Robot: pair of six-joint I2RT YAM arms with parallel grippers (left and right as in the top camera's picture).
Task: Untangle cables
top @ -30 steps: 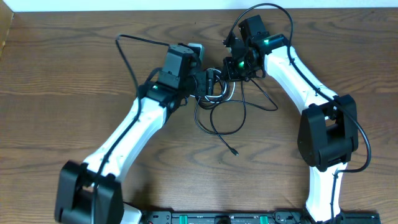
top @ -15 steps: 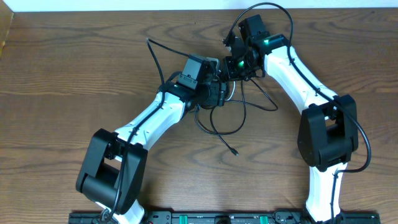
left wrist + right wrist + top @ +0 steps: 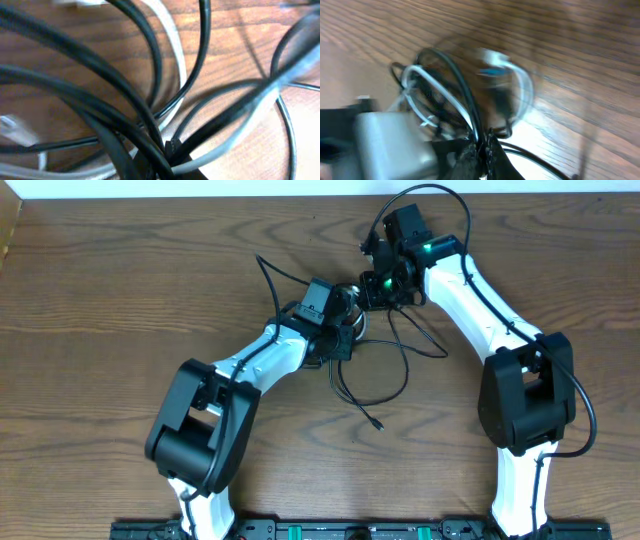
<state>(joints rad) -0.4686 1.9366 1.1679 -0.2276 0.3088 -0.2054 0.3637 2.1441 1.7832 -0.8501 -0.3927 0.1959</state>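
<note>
From my console the cables (image 3: 204,30) read as thin, smooth, round cords, mostly glossy black, with one white cord (image 3: 179,60) looping among them. They lie in a knot of overlapping curves on the brown wood-grain table (image 3: 120,300), near its far middle, between the two arms. One slack black loop trails toward me and ends in a small plug (image 3: 378,425) lying flat on the wood. My left claw (image 3: 345,318) sits at the near-left side of the knot. In its wrist view several black strands and the white one funnel into a dark tip at the bottom edge, so I take it as pinched narrow on the cables (the fingers themselves barely show). My right claw (image 3: 372,288) is at the far-right side of the tangle. Its view is blurred, but the dark fingers meet in a tight wedge with black cord running in, so it too is clamped on the cables.
</note>
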